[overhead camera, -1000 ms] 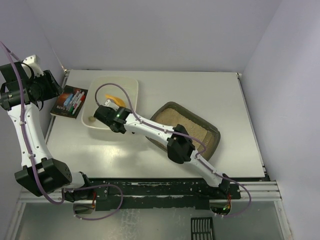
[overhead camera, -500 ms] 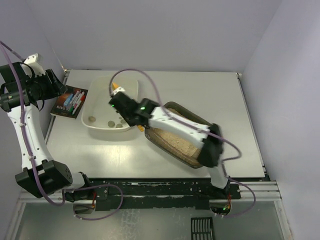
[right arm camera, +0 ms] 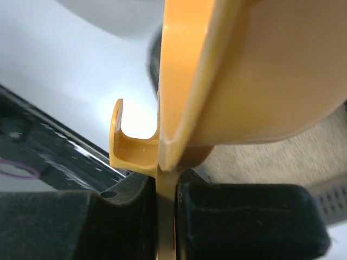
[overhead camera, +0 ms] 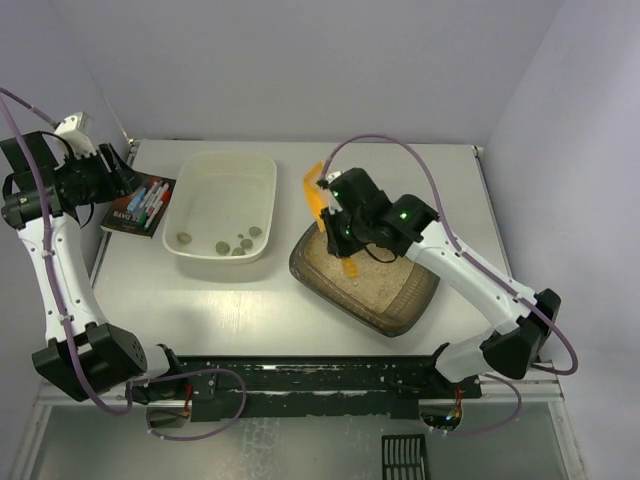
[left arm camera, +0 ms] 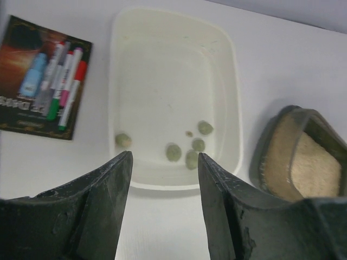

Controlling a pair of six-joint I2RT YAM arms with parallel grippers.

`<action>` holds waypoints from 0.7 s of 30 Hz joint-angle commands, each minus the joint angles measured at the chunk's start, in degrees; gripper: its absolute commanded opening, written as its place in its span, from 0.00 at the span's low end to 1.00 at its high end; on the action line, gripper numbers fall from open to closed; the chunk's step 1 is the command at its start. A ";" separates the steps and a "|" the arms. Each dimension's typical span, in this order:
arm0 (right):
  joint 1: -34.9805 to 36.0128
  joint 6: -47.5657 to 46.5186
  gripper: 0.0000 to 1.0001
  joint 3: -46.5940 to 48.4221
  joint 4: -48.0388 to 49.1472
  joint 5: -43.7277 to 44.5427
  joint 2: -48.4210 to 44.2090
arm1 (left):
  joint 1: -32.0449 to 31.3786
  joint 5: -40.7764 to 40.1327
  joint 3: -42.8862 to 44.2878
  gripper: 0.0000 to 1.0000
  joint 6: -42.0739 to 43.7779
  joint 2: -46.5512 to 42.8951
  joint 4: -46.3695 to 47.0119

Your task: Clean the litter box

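Observation:
The dark brown-grey litter box [overhead camera: 400,300] with beige litter sits right of centre; part of it shows in the left wrist view [left arm camera: 295,157]. My right gripper [overhead camera: 340,225] is shut on an orange scoop [overhead camera: 316,195], held above the box's far left corner; the scoop fills the right wrist view [right arm camera: 244,76]. A cream-white tub [overhead camera: 222,170] to the left holds several grey-green clumps [left arm camera: 190,154]. My left gripper [overhead camera: 118,180] is open and empty, raised at the far left; the left wrist view shows its fingers [left arm camera: 103,206] spread apart.
A dark card with coloured markers [overhead camera: 140,203] lies left of the tub, also in the left wrist view [left arm camera: 46,84]. The walls of the enclosure stand at the back and both sides. A black rail [overhead camera: 300,380] runs along the near edge.
My right arm has swung right with the scoop, from over the white tub to above the litter box's far left corner. Several clumps now lie in the tub. The left arm has barely moved.

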 commanded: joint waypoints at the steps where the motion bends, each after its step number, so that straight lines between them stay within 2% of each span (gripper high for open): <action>1: 0.42 -1.11 0.00 -4.31 -12.19 10.89 1.54 | 0.16 15.39 -1.74 0.63 -2.32 0.64 1.67; 4: 1.06 -3.92 0.00 -7.93 -12.30 18.13 0.76 | -1.00 14.52 -0.72 0.63 -1.06 0.66 0.41; 6: 1.34 -7.95 0.00 -9.74 -9.42 19.13 -1.11 | -1.13 12.87 -1.22 0.63 -0.60 0.13 0.57; 9: 0.65 -10.94 0.00 -9.37 -9.20 19.33 0.03 | -1.36 14.66 -2.99 0.63 -1.12 0.09 0.96; 14: -0.07 -16.32 0.00 -9.60 -5.91 8.31 2.54 | -2.75 13.87 -3.21 0.63 -0.21 0.45 -0.45; 17: -1.03 -17.29 0.00 -12.15 -4.06 2.30 3.68 | -4.53 11.83 -0.96 0.62 1.74 2.00 -3.58; 21: -2.86 -16.82 0.00 -13.28 -3.42 -2.37 4.66 | -5.24 13.64 2.52 0.61 5.92 4.80 -8.45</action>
